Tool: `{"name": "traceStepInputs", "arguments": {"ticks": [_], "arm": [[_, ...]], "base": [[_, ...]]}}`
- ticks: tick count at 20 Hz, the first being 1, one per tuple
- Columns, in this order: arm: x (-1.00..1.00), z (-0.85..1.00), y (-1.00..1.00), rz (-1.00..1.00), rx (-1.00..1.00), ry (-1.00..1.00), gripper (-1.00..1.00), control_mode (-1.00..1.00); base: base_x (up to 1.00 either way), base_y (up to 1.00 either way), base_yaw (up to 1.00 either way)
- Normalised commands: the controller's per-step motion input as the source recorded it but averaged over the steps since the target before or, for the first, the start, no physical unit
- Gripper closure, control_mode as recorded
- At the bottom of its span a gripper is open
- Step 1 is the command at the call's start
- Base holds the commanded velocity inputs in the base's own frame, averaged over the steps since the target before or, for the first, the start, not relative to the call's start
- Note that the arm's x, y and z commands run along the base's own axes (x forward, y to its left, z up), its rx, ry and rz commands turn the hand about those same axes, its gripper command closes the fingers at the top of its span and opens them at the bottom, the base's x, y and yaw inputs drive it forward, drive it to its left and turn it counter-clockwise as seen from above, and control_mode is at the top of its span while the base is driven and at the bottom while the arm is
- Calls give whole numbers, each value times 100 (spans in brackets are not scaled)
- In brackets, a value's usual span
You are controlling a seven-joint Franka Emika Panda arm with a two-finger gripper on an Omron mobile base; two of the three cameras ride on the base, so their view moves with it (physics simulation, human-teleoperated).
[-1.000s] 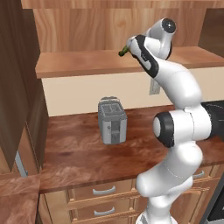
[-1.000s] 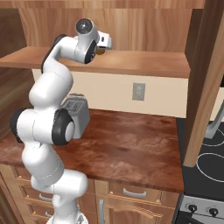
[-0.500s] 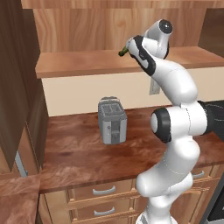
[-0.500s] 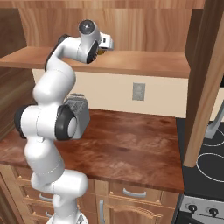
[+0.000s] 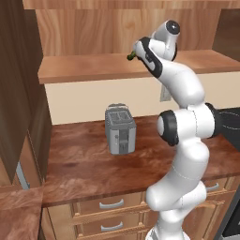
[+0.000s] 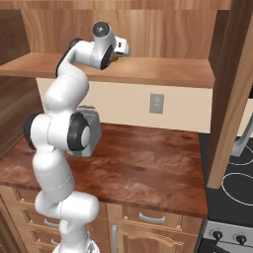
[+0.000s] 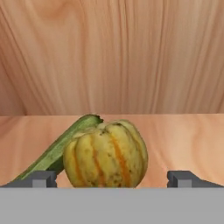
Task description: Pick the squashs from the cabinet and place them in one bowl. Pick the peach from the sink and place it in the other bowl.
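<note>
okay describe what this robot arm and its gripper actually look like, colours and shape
The arm is glossy white, built of rounded tubular segments joined by dark, near-black joint rings and caps. The gripper ends in two small dark grey blocky finger tips. No cables are visible.

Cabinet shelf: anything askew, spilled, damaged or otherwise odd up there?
Nothing looks spilled or damaged. The one untidy detail: the green squash lies slanted, partly hidden behind the yellow squash, apparently leaning on it, on the cabinet shelf. The gripper is open, its fingertips either side of the yellow one.
</note>
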Motion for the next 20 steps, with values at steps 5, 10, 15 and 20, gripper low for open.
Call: {"name": "traceStepInputs", "arguments": {"ticks": [5,10,15,20], "arm": [[26,-1,0,0,0,1,-100,-100],[25,-4,0,0,0,0,-100,-100],[5,-5,0,1,0,0,-100,-100],[0,0,0,0,0,0,-100,-100]], "base": [[0,0,0],[0,0,0],[0,0,0],[0,0,0]]}}
